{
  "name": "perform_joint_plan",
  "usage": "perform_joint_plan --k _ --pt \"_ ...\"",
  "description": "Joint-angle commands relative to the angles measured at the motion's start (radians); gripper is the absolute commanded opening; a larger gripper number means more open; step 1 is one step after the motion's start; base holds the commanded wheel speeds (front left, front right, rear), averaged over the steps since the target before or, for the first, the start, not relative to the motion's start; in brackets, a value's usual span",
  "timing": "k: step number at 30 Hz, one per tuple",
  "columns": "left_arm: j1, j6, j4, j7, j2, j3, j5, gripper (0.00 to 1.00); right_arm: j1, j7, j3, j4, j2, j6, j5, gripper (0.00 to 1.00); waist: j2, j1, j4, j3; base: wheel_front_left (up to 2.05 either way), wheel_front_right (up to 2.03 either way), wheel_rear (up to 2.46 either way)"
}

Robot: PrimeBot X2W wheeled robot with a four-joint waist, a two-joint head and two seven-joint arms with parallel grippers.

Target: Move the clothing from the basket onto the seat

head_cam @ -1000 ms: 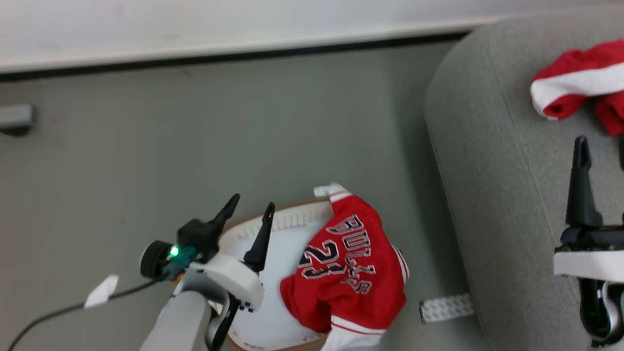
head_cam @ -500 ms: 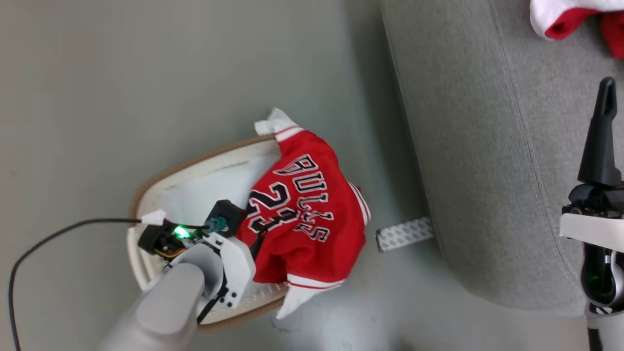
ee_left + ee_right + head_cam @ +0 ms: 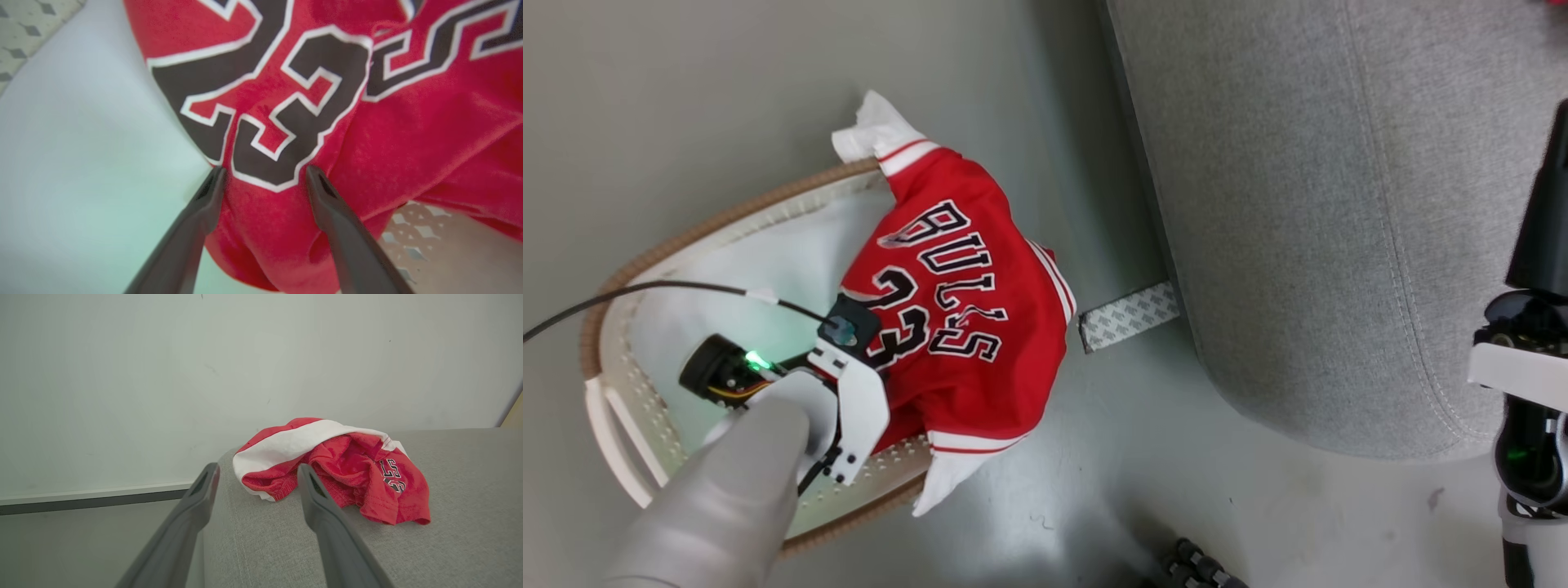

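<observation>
The red "BULLS 23" jersey (image 3: 964, 310) hangs over the right side of the cream basket (image 3: 711, 233), part inside and part over the brown rim. My left gripper (image 3: 265, 175) is down in the basket and open, its two fingertips pressing on either side of a fold of jersey (image 3: 286, 122) just below the "23". The left forearm (image 3: 743, 465) hides those fingers in the head view. On the light-grey seat (image 3: 449, 539) lies the red piece with a white band (image 3: 327, 469). My right gripper (image 3: 257, 471) hovers open over the seat (image 3: 1298, 204), holding nothing.
A white patterned strip (image 3: 1129, 316) lies on the grey floor between basket and seat. A black cable (image 3: 645, 287) crosses the basket to my left wrist. A dark ridged object (image 3: 1196, 567) sits at the bottom edge. A pale wall with dark skirting (image 3: 102, 498) stands behind the seat.
The head camera has tilted down, so the whole picture shifted. My left gripper dropped from above the basket rim into the basket, onto the jersey. The right gripper stayed open over the seat.
</observation>
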Motion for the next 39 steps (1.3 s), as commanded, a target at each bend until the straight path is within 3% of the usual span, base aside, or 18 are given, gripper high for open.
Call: perform_joint_plan --k 1,6,7,8,9,18,30,39 --pt "-0.021 0.002 0.021 0.018 0.008 -0.016 -0.010 1.00 0.015 0.001 -0.009 -0.009 0.003 -0.002 0.013 1.00 0.0000 -0.0002 -0.009 0.022 0.00 0.00 0.00" --pt "-0.038 0.002 0.066 0.073 0.006 -0.079 -0.039 1.00 0.033 0.001 -0.025 -0.019 0.004 -0.002 0.037 1.00 0.0000 -0.0002 -0.005 0.036 0.00 0.00 0.00" --pt "-0.042 0.002 0.069 0.074 0.007 -0.090 -0.041 0.73 0.035 0.001 -0.026 -0.020 0.004 -0.002 0.038 1.00 0.0000 -0.0002 -0.004 0.038 0.00 0.00 0.00" --pt "-0.044 0.002 0.068 0.069 0.007 -0.102 -0.047 0.28 0.037 0.001 -0.027 -0.020 0.004 -0.002 0.041 1.00 0.0000 -0.0002 -0.004 0.039 0.00 0.00 0.00" --pt "-0.046 0.002 0.066 0.063 0.009 -0.111 -0.057 0.00 0.037 0.001 -0.028 -0.020 0.004 -0.002 0.042 1.00 0.0000 -0.0002 -0.004 0.040 0.00 0.00 0.00" --pt "-0.062 0.002 0.061 -0.035 0.033 -0.145 -0.120 0.00 -0.015 0.001 -0.012 0.015 0.003 -0.002 0.053 1.00 0.0000 -0.0002 -0.016 -0.004 0.00 0.00 0.00" --pt "0.044 0.002 0.035 -0.223 -0.098 -0.172 -0.234 0.00 0.028 0.001 -0.050 0.049 0.002 -0.002 -0.055 1.00 0.0000 -0.0002 0.110 -0.305 0.00 0.00 0.00" --pt "0.143 0.002 -0.095 -0.330 -0.173 -0.185 -0.328 0.00 0.132 0.001 -0.040 0.117 -0.033 -0.002 -0.065 1.00 0.0000 -0.0002 0.223 -0.576 0.00 0.00 0.00"
